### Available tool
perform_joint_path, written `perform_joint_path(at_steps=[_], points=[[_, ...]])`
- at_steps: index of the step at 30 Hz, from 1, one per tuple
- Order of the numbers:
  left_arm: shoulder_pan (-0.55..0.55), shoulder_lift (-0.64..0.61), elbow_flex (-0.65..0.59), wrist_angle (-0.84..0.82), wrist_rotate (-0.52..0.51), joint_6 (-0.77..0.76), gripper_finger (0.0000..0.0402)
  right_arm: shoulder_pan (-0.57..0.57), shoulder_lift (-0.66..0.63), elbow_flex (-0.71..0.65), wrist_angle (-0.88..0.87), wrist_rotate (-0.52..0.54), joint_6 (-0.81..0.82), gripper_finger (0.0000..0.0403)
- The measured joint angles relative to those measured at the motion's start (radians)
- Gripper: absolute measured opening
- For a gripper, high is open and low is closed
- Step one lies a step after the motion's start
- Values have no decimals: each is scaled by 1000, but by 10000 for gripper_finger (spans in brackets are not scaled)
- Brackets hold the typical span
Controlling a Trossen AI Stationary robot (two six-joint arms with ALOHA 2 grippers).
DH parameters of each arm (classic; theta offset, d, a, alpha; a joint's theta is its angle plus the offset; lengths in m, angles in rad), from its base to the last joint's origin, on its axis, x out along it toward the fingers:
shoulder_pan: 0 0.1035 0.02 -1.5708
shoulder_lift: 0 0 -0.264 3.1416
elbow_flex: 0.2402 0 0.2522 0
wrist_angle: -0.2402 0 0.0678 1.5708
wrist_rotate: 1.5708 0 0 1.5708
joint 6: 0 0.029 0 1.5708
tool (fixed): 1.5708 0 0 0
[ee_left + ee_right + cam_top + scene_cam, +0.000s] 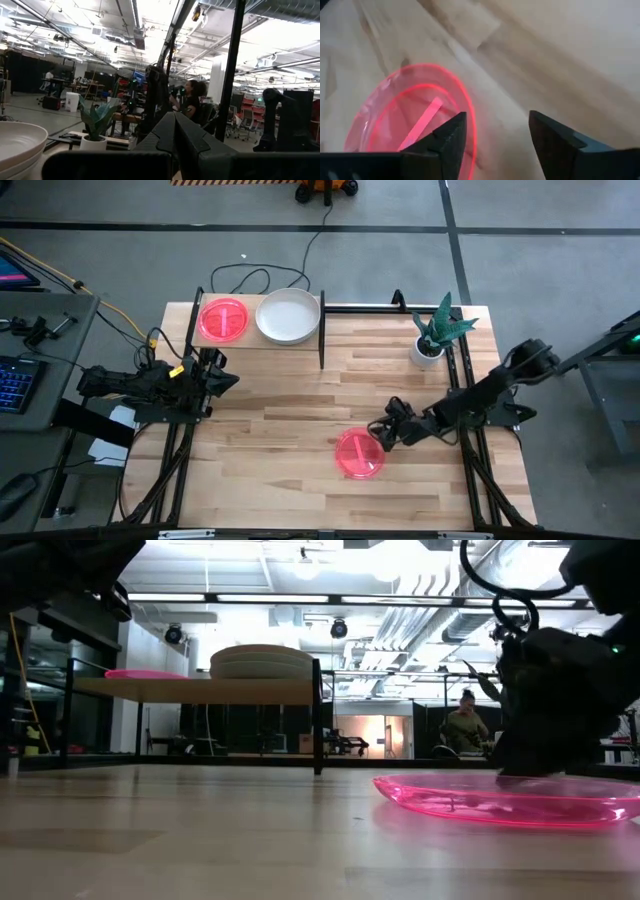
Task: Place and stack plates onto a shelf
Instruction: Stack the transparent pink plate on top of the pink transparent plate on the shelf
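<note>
A translucent pink plate with a ridge across lies flat on the table, near the middle right. My right gripper is low at its right rim and open. One finger is over the rim, the other over bare wood beside the plate. The shelf stands at the far left. It carries a pink plate and a stack of pale plates. My left gripper is shut and hovers just in front of the shelf's left end. My right gripper slants down from the table's right toward the pink plate's rim. One finger stands above the rim and the other outside it. I cannot tell whether either finger touches the plate, which lies flat on the table.
A small white pot with a green plant stands at the far right, behind my right arm. Thin black shelf posts rise at the shelf's corners. Bare tabletop stretches between the shelf and the near edge. A person sits in the room beyond.
</note>
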Motion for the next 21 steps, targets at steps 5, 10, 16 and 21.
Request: perform_joint_path(at_steps=[5, 10, 16, 21], points=[[0, 0, 0, 0, 0, 0, 1, 11, 84, 0, 118, -15, 10, 200], [0, 0, 0, 0, 0, 0, 1, 26, 136, 3, 174, -10, 14, 200], [0, 0, 0, -11, 0, -1, 1, 62, 140, 3, 185, -19, 11, 191], [0, 0, 0, -17, 0, -1, 1, 81, 141, 3, 179, -30, 14, 142]])
